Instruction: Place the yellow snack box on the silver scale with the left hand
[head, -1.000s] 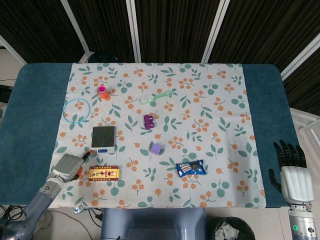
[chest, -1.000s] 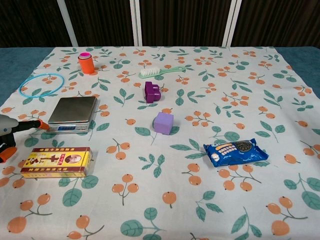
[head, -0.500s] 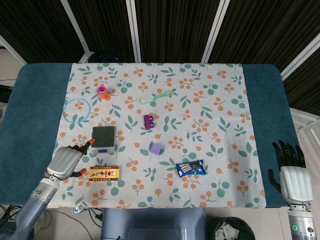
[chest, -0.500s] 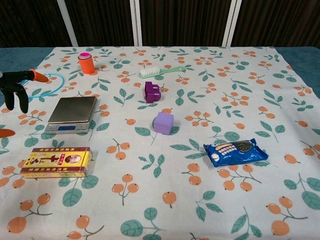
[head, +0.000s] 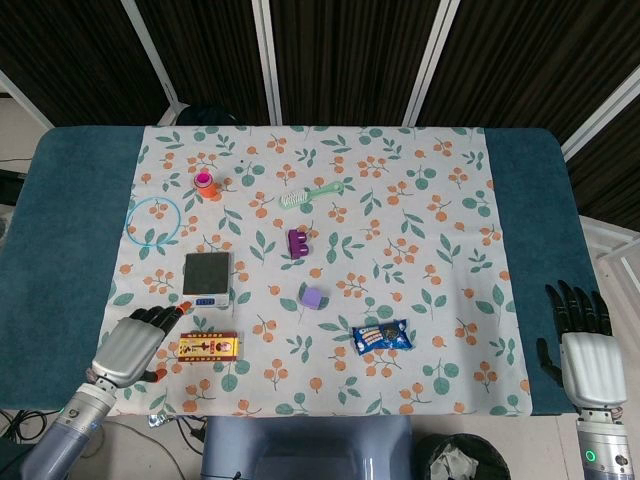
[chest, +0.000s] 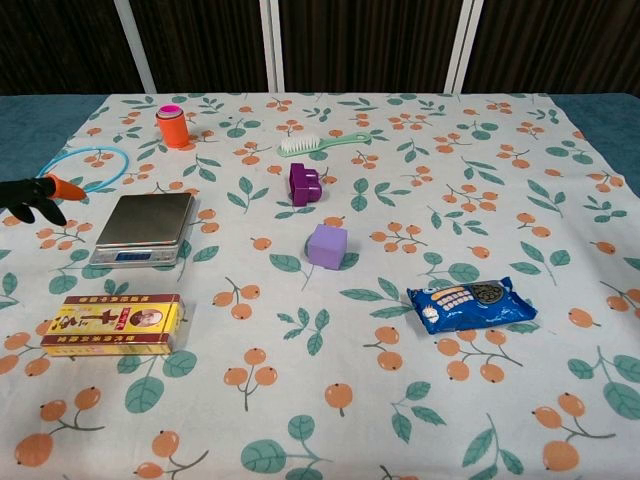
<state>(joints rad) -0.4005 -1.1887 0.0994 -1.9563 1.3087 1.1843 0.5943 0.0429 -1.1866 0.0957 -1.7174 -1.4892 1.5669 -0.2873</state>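
The yellow snack box (head: 208, 346) lies flat near the table's front left; the chest view shows the box (chest: 112, 324) just in front of the silver scale (chest: 147, 227). In the head view the scale (head: 206, 277) stands behind the box. My left hand (head: 131, 345) hovers just left of the box, fingers spread, holding nothing; only its fingertips (chest: 35, 192) show at the chest view's left edge. My right hand (head: 586, 355) rests off the table's right front corner, fingers apart and empty.
A blue snack pack (head: 382, 336), a purple cube (head: 313, 297), a purple toy (head: 297, 242), a green brush (head: 311, 195), an orange-pink cup (head: 205, 183) and a blue ring (head: 154, 221) lie on the floral cloth (head: 420, 240).
My left hand has opened its fingers and risen, still left of the box. The box, the scale and the right hand have not moved.
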